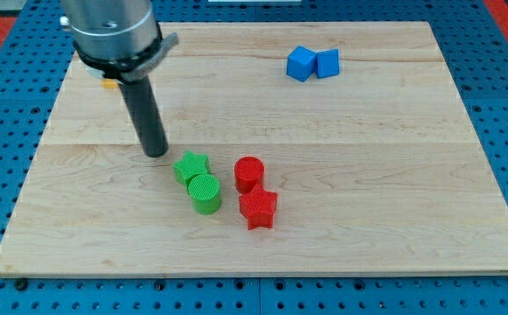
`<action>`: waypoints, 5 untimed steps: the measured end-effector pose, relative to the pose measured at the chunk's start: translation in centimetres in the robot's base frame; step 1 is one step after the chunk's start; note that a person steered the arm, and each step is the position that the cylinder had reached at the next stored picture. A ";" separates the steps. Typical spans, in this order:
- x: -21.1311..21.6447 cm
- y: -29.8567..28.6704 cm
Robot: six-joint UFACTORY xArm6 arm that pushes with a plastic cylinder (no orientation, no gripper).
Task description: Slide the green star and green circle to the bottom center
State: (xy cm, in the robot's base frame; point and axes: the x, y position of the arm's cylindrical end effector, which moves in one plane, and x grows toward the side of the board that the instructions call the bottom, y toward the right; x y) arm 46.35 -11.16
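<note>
The green star (190, 165) lies near the board's middle, left of centre. The green circle (205, 192) touches it just below and to the right. My tip (156, 153) rests on the board just up and left of the green star, a small gap apart from it. The rod rises from it toward the view's top left.
A red circle (248, 173) and a red star (258, 208) sit just right of the green pair. Two blue blocks (313, 63) lie at the top right. A yellow block (108, 84) is mostly hidden behind the arm. The wooden board (393, 175) has a blue pegboard around it.
</note>
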 end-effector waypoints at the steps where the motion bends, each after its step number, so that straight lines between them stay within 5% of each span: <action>1: 0.4 4.3; 3: 2.5 4.5; 5: -1.5 4.5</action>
